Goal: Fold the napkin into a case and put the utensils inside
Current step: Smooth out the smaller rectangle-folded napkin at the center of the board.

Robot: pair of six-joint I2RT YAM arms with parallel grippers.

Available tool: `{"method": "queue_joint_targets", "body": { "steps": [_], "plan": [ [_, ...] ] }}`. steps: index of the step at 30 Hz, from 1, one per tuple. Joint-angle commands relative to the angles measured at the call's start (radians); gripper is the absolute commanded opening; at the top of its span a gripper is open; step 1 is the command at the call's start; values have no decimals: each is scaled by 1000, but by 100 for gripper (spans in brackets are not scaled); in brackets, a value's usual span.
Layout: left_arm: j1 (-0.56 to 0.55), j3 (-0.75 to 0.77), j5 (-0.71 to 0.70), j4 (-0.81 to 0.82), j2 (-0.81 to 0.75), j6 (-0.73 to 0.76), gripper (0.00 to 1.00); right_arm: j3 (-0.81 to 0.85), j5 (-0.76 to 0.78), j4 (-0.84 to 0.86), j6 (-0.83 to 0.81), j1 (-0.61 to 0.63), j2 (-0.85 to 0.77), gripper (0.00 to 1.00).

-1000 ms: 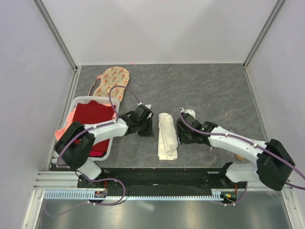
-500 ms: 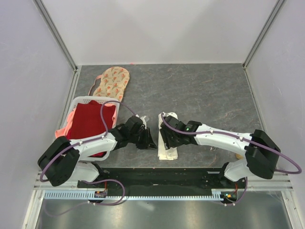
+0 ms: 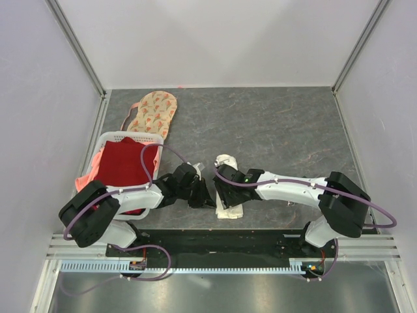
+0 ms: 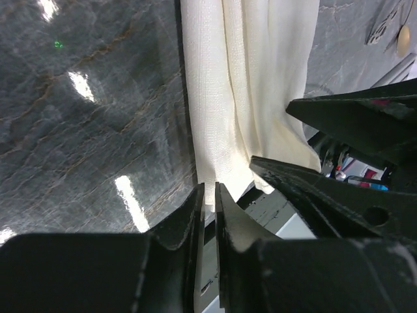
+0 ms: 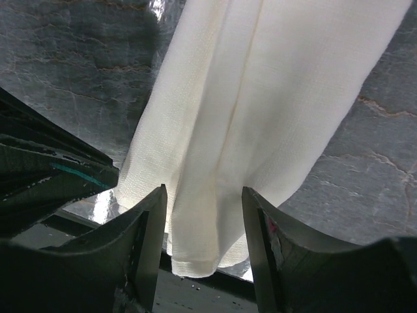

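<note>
Where napkin (image 5: 260,98) meets table (image 4: 85,117) edge, end effectors (image 4: 208,192) (image 5: 203,195) crowd.

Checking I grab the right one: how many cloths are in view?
4: the cream napkin at front centre, the red cloth in the basket, a pink cloth over its left rim, the floral cloth behind it. Others may be hidden beneath.
</note>
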Motion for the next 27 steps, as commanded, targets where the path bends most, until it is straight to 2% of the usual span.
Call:
{"method": "queue_joint_targets", "body": {
  "steps": [1, 4, 7, 10, 14, 17, 20, 22, 27],
  "plan": [
    [-15, -25, 22, 88, 15, -57, 16, 31, 34, 18, 30, 30, 32, 58],
    [-30, -30, 21, 100, 23, -68, 15, 30, 60, 16, 44, 42, 43, 56],
    [-42, -32, 12, 103, 23, -74, 14, 34, 77, 13, 50, 47, 54, 44],
    [-44, -32, 10, 103, 9, -77, 14, 37, 92, 1, 55, 48, 55, 37],
    [-36, 31, -25, -43, -31, -15, 14, 53, 132, -36, 59, 48, 38, 32],
    [-35, 80, -31, -91, -46, -1, 14, 54, 141, -43, 61, 48, 6, 28],
    [-35, 86, -34, -91, -61, -11, 14, 63, 147, -57, 59, 48, -5, 19],
    [-36, 83, -33, -76, -52, -17, 13, 65, 149, -60, 62, 48, -8, 18],
    [-48, 70, 18, 34, 63, -34, 7, 76, 146, -60, 81, 48, -25, 6]
  ]
}}
